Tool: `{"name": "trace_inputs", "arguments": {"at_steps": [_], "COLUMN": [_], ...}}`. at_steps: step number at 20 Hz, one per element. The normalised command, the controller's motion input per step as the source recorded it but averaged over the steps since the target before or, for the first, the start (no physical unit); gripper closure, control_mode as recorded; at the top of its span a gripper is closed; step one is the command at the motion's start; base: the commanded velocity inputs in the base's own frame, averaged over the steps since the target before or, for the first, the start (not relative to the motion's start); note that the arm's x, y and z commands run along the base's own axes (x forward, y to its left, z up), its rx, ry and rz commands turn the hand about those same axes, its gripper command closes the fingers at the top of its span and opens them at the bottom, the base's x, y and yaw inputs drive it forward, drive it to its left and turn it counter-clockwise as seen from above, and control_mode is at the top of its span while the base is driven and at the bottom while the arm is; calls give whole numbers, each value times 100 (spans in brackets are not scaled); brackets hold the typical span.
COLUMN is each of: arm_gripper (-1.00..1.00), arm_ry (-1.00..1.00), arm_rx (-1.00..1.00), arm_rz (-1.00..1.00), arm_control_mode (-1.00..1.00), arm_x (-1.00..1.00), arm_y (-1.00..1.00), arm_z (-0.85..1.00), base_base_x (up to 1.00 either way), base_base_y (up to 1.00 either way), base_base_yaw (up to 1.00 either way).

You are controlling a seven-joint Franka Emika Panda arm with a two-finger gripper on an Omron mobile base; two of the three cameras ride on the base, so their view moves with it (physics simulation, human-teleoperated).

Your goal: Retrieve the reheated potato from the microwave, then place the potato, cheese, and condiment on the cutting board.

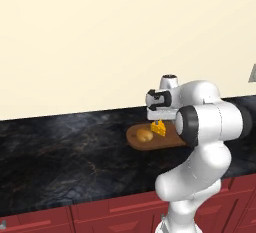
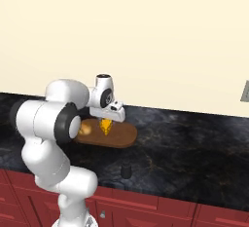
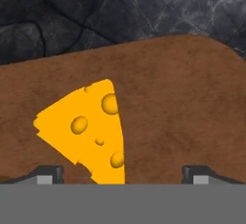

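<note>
Countertop board (image 1: pixel 167 139): potato (image 1: pixel 144 135), cheese (image 1: pixel 159 128)

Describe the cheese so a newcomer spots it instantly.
On the black marble counter lies a brown wooden cutting board. The cheese sits on it, directly under the gripper: a bright yellow-orange holed wedge, unlike the round golden-brown potato beside it.

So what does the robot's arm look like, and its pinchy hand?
The arm is glossy white, made of fat rounded segments like sausages, with dark black rings at the joints. Its hand is a white-and-black block with a small round cap on top. The gripper has two small dark grey fingertips. No cables show.
</note>
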Motion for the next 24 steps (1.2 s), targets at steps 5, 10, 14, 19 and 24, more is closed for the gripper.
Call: {"name": "trace_inputs", "arguments": {"at_steps": [5, 10, 14, 19, 24], "arm_gripper": [-100, -100, -100, -100, -100], "arm_ry": [-2, -8, -6, -4, 0], "arm_rx": [0, 0, 0, 0, 0], "arm_rz": [-13, -2, 7, 11, 4], "arm_control_mode": [-100, -100, -100, -100, -100], "arm_x": [-66, -72, -66, -65, -57], "arm_y": [-37, -26, -25, -30, -33], "arm_z": [9, 17, 20, 13, 9], "base_base_x": [0, 0, 0, 0, 0], "base_base_y": [0, 0, 0, 0, 0], "base_base_yaw": [0, 0, 0, 0, 0]}}
